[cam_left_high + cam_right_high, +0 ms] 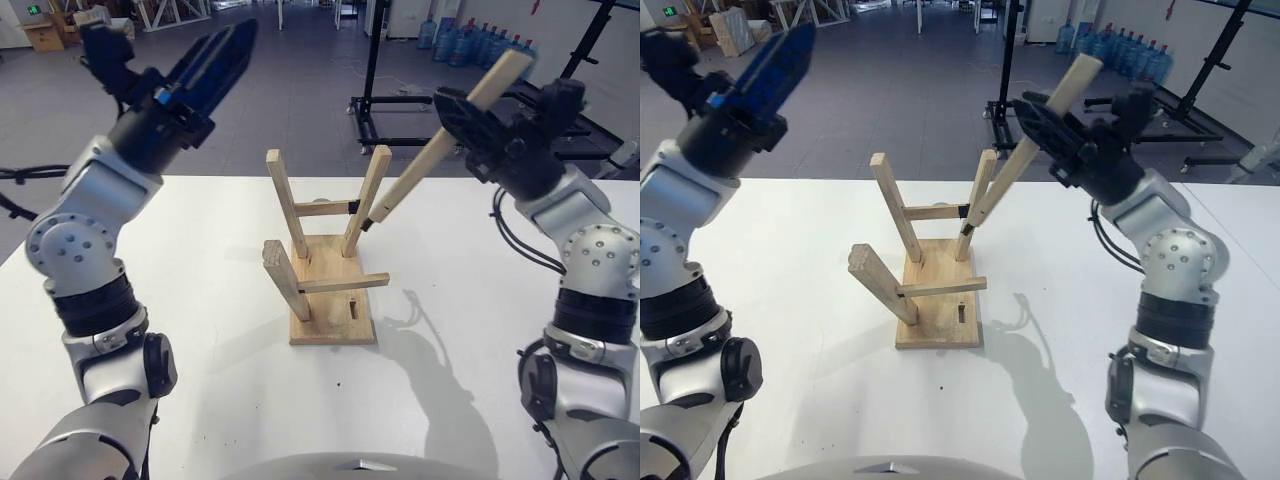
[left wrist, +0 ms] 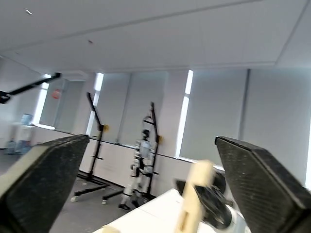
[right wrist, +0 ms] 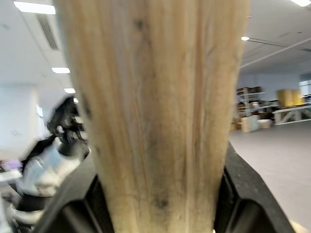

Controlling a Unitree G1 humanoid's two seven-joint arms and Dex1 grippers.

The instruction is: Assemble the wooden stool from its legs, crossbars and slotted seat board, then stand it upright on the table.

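Note:
The slotted seat board (image 1: 335, 320) lies flat on the white table (image 1: 200, 330), with three wooden legs standing up from it: a near-left one (image 1: 285, 278), a far-left one (image 1: 287, 203) and a far-right one (image 1: 366, 200). One crossbar joins the two far legs; another sticks out from the near-left leg, its right end free. My right gripper (image 1: 470, 118) is shut on a fourth leg (image 1: 440, 145), held slanted above the board, its lower end next to the far-right leg. In the right wrist view that leg (image 3: 155, 111) sits between the dark fingers. My left gripper (image 1: 215, 62) is raised high at the left, open and empty; its dark fingers (image 2: 43, 189) stand well apart.
The table's far edge runs just behind the stool. Beyond it are a black wheeled rack (image 1: 385, 100) and open floor. Bare table lies left, right and in front of the board.

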